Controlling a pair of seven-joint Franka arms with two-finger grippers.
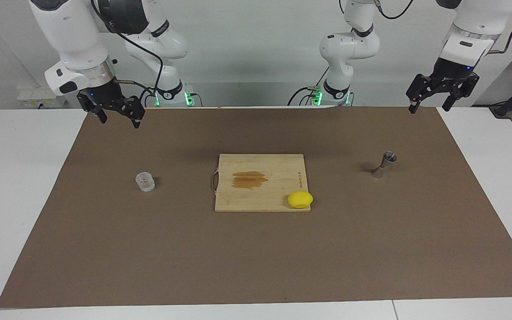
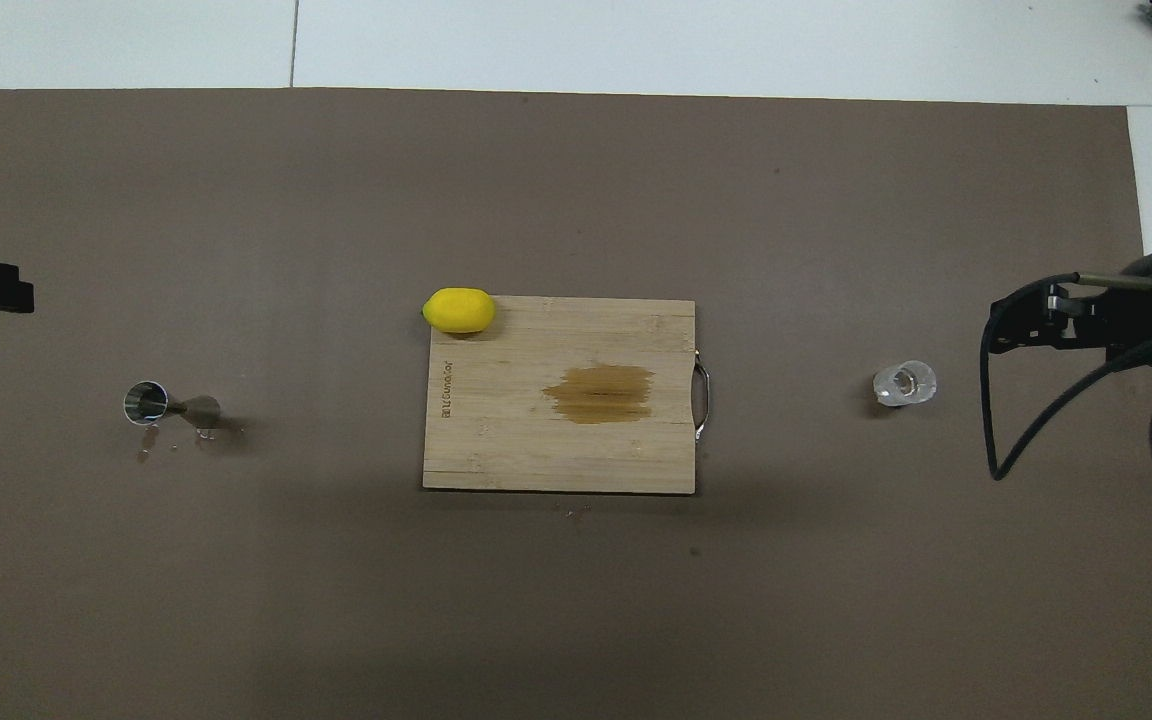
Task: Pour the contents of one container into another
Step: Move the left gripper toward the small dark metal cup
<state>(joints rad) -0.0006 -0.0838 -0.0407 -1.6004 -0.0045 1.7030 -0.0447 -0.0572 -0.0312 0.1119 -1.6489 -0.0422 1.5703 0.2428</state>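
My right gripper (image 1: 118, 116) hangs in the air over the mat at the right arm's end, fingers spread wide and holding nothing. My left gripper (image 1: 429, 100) hangs just as idle over the mat at the left arm's end, fingers spread, also empty.

The clear cup (image 1: 145, 182) stands upright on the brown mat (image 1: 256, 258), toward the right arm's end and well apart from the cutting board (image 1: 260, 189). The metal jigger (image 1: 384, 163) stands upright toward the left arm's end, equally far from the board. A lemon (image 1: 300, 199) sits at the board's corner, and a brown stain marks the board's middle.

I judge the cup to be light, rigid and a little slippery; its textured wall should help grip. It may crack or skid if I squeeze hard. I would take it across the middle of its side wall, below the rim, with my 2 fingers on either side, so the lip stays free for pouring.

The jigger looks stiff and light but top-heavy on a narrow foot, with a small mouth. It could tip at a nudge, so I would steady it at the waist. Drops already lie on the mat beside its base, as seen from overhead.
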